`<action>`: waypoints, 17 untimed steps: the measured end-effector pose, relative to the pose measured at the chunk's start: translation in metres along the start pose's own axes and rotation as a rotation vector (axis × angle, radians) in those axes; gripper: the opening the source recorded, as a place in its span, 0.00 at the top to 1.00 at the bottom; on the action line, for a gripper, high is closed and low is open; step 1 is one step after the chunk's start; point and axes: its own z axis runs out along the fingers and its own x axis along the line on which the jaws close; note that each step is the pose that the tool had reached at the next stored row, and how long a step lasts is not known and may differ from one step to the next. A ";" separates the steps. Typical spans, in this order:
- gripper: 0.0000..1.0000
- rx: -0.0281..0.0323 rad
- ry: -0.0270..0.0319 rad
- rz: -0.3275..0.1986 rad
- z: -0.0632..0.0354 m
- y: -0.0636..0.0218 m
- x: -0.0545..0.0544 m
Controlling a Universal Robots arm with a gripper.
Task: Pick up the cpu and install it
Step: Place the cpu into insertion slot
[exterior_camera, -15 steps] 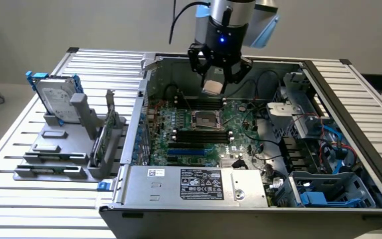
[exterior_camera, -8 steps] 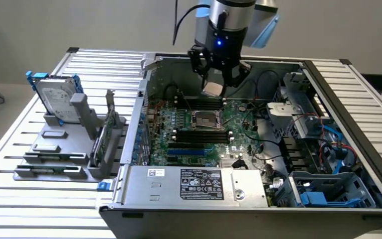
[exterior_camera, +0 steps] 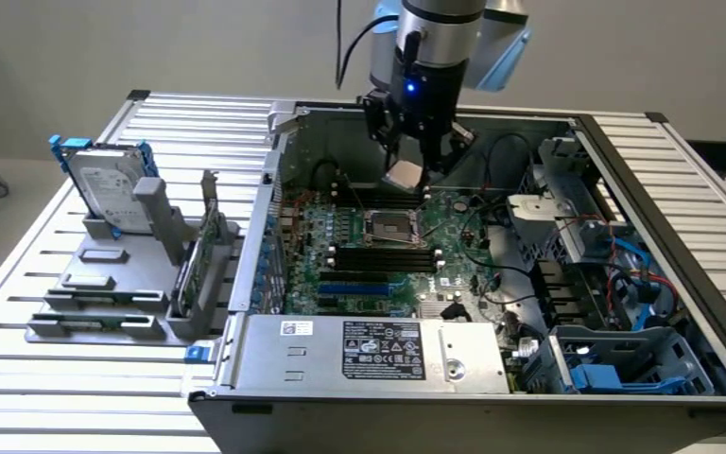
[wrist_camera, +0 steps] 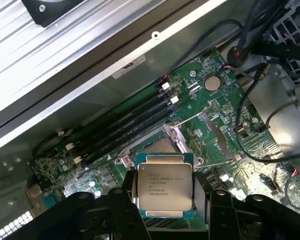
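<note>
**Gripper** [exterior_camera: 411,168]: on the end of the arm, lowered into the open computer case [exterior_camera: 337,378] and hanging above the green board [exterior_camera: 471,248]. Its dark fingers [wrist_camera: 126,200] are closed on the cpu, one against each of two opposite edges.

**Cpu** [wrist_camera: 164,184]: small square chip. The silvery metal top with printed lettering faces the wrist camera, and a pale edge shows in the exterior view. It is held in the air, clear of the board and somewhat tilted in the exterior view. It is not seated in the socket.

**Socket** [exterior_camera: 388,225]: dark metal-framed square near the middle of the board. In the wrist view its frame stands open, with thin wire levers beside it. It lies below the cpu and near it, apart from it.

**Memory slots** [wrist_camera: 122,122]: long black rows on the board, flanking the socket.

**Coin battery** [wrist_camera: 212,82]: round and silver, on the board away from the socket.

**Black cables** [wrist_camera: 250,45]: looped across the board's edge and the case interior.

**Hard drive** [exterior_camera: 102,184]: silver with blue brackets, standing upright in a grey holder [exterior_camera: 98,303]. It is outside the case on the exterior view's left, well apart from the gripper.

**Table** [exterior_camera: 35,397]: slatted metal, carrying the case and the holder
</note>
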 end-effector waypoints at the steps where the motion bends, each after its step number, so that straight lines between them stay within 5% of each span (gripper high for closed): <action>1: 0.45 -0.0011 -0.0014 0.018 0.0010 -0.0001 0.000; 17: 0.45 -0.0197 -0.0246 0.307 0.0170 -0.0013 -0.001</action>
